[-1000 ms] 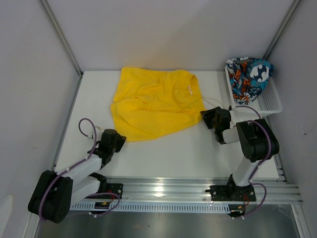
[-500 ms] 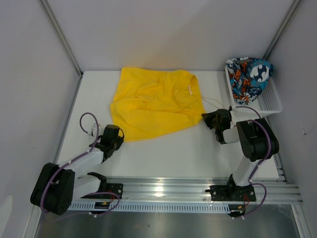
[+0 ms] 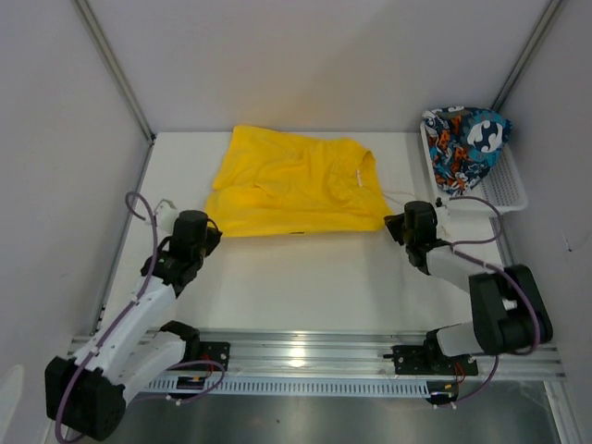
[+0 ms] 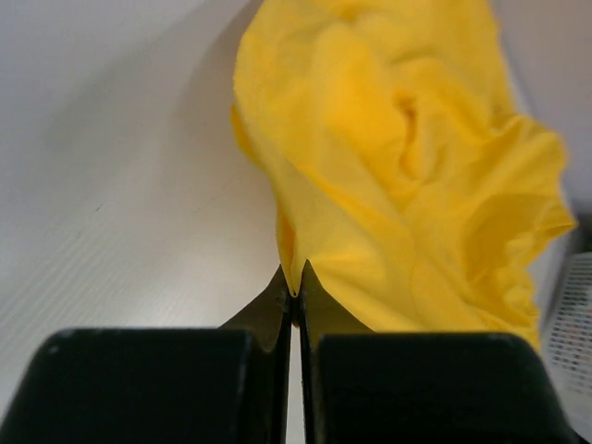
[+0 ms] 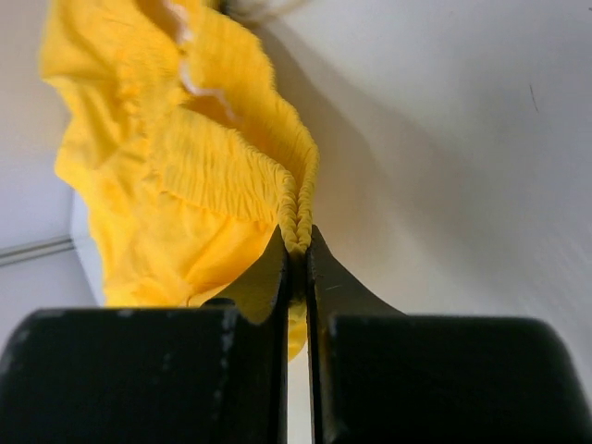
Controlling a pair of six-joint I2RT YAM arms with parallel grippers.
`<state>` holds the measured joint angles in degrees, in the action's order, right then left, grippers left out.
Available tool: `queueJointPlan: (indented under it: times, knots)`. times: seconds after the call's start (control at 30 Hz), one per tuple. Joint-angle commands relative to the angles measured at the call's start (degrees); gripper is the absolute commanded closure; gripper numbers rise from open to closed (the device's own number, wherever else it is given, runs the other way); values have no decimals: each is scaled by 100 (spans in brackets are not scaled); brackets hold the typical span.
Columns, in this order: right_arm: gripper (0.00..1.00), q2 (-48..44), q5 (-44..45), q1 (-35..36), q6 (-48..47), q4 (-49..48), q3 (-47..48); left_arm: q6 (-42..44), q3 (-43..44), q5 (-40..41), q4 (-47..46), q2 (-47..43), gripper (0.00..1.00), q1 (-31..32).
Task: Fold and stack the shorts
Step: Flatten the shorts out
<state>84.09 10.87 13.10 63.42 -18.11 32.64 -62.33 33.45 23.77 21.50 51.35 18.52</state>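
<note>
The yellow shorts (image 3: 296, 185) lie spread in the middle of the white tabletop (image 3: 305, 277), toward the back. Their near edge is pulled into a straight line between the two arms.

The left fingers (image 4: 264, 305) are pinched tight on a thin bit of the plain yellow cloth at the near left corner. The right fingers (image 5: 326, 277) are pinched tight on the crinkly stretchy waistband at the near right corner. I think both corners are held at once so the edge stays flat and even when it is carried over for a fold. One corner alone would let the soft cloth sag and bunch up.

The printed shorts (image 3: 462, 143) sit bunched in the white mesh basket (image 3: 504, 190) at the far right, well apart. They look like they wait their turn.
</note>
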Motion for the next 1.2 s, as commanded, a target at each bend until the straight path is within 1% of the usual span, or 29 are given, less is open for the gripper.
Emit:
queueJointPlan:
  times: [0.0,0.1,0.13,0.17,0.2,0.23,0.27,0.3,0.33,0.37,0.4,0.43,0.47,0.5,0.53,0.57,0.6,0.63,0.67,0.7,0.73,0.77,0.83,0.87,0.9,1.0,1.07,1.17]
  knots:
    - [100,-1294,1206,86,336,2131,-47,738,837,471,935,-643,100,-7]
    - [100,-1877,1312,271,426,2722,-74,1116,1329,366,1128,-881,100,-7]
    - [100,-1905,1251,272,417,2829,-39,1178,1444,313,1198,-873,100,-7]
    - [100,-1906,1172,280,400,2987,144,1292,1810,269,1277,-838,100,-7]
    - [100,-1888,1154,298,330,3311,294,1354,1936,164,1383,-707,100,-7]
    - [100,-1801,1154,324,77,3444,469,1424,2198,137,1418,-627,100,-7]
    - [100,-1757,1345,359,66,3672,958,1529,2505,145,1471,-548,100,-7]
    - [100,-1721,1460,421,57,4153,1233,1583,2674,172,1532,-452,100,-7]
    - [100,-1704,1557,543,-22,4288,1514,1653,2841,172,1629,-285,100,-15]
    - [100,-1651,1671,605,-118,4463,1821,1767,3382,154,1673,-188,100,-24]
    - [100,-1607,1864,667,-137,4839,2477,1820,3579,93,1726,-91,100,-85]
    - [100,-1555,1892,728,-224,4930,2797,1881,3789,23,1813,162,100,-138]
    - [100,-1432,1883,737,-329,5044,3105,2004,4435,-91,1858,304,100,-217]
    - [100,-1361,1840,738,-382,5063,3656,2057,4685,-344,1910,453,100,-392]
    - [100,-1265,1787,738,-470,5071,3931,2136,5123,-503,1989,759,100,-515]
    - [100,-1012,1787,729,-514,5254,4247,2163,5597,-688,2025,927,100,-838]
    - [100,-870,1682,720,-532,5378,4912,2207,5828,-890,2051,1094,100,-1007]
    - [100,-721,1585,711,-567,5458,5258,2242,6283,-1257,2086,1261,100,-1157]
    - [100,-449,1471,702,-628,5658,5592,2251,6818,-1426,2217,1602,100,-1410]
    - [100,-351,1331,711,-629,5800,6230,2286,7050,-1602,2306,1763,100,-1517]
    - [100,-280,1312,729,-620,5923,6480,2330,7531,-1821,2420,1895,100,-1588]
    - [100,-245,1338,842,-655,6063,6674,2356,8005,-1858,2664,2053,100,-1667]
    - [100,-410,1609,1018,-673,6074,6782,2479,8395,-1850,2763,2046,100,-1677]
    - [100,-533,1715,1193,-673,5960,6712,2506,8493,-1780,2755,1897,100,-1685]
    - [100,-795,1751,1247,-699,5890,6616,2541,8459,-1744,2746,1792,100,-1685]
    - [100,-1105,1533,1300,-655,5731,6255,2646,8310,-1665,2667,1431,100,-1685]
    - [100,-1097,1321,1300,-603,5818,6228,2664,8231,-1656,2614,1316,100,-1685]
    - [100,-1018,1277,1379,-638,5784,6202,2673,8203,-1691,2552,1316,100,-1685]
